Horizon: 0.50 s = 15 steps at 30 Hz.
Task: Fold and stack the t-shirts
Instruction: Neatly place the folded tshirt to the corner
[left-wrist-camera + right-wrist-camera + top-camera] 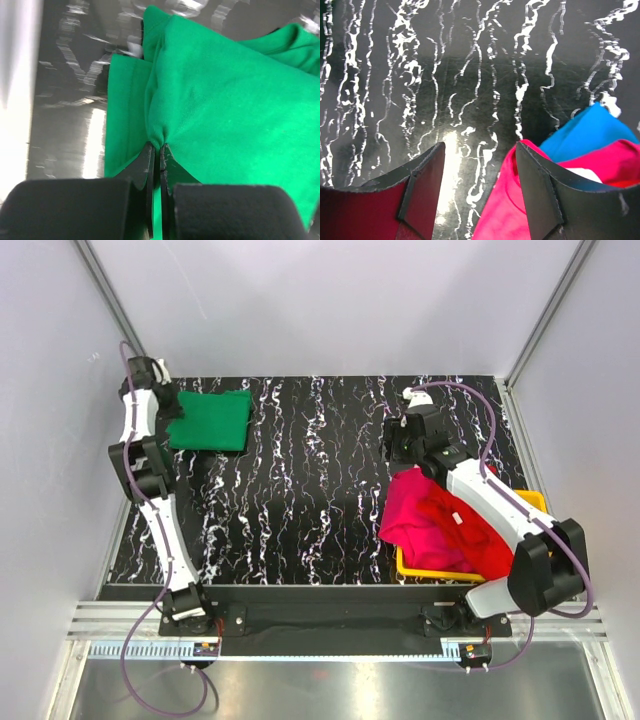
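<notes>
On the far left of the table [300, 470] lies the green t-shirt [210, 420]. The left end effector [156, 150] is pressed together, pinching a bunched fold at its edge. The cloth looks light, limp and likely to sag, so hems and corners are probably the best holds. On the right, the magenta-pink t-shirt [415, 515] spills from the yellow tray [430, 573]. The right end effector [480, 150] hovers at its edge, spread and empty.
</notes>
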Each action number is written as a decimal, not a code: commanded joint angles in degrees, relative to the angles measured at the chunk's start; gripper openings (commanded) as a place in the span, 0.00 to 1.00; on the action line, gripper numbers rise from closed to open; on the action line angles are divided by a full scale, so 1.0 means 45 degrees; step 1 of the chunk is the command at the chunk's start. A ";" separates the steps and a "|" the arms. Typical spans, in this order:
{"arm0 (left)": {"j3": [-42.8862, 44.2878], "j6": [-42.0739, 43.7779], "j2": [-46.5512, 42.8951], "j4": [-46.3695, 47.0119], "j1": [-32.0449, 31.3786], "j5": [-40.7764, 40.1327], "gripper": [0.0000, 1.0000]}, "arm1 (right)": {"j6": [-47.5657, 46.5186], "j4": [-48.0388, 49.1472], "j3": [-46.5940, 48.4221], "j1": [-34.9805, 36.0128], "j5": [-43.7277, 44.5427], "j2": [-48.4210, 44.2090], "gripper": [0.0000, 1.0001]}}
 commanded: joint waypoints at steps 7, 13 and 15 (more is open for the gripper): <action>0.1108 -0.0650 0.0040 0.1850 0.0715 -0.1623 0.00 | -0.0697 -0.0798 0.0214 -0.0121 0.0736 -0.0916 0.66; 0.1147 -0.0885 0.0196 0.2905 0.0930 -0.2247 0.00 | -0.0834 -0.1130 0.0194 -0.0120 0.0893 -0.1151 0.66; 0.1089 -0.1060 0.0255 0.3062 0.1008 -0.2346 0.00 | -0.0873 -0.1209 0.0233 -0.0121 0.0912 -0.1170 0.66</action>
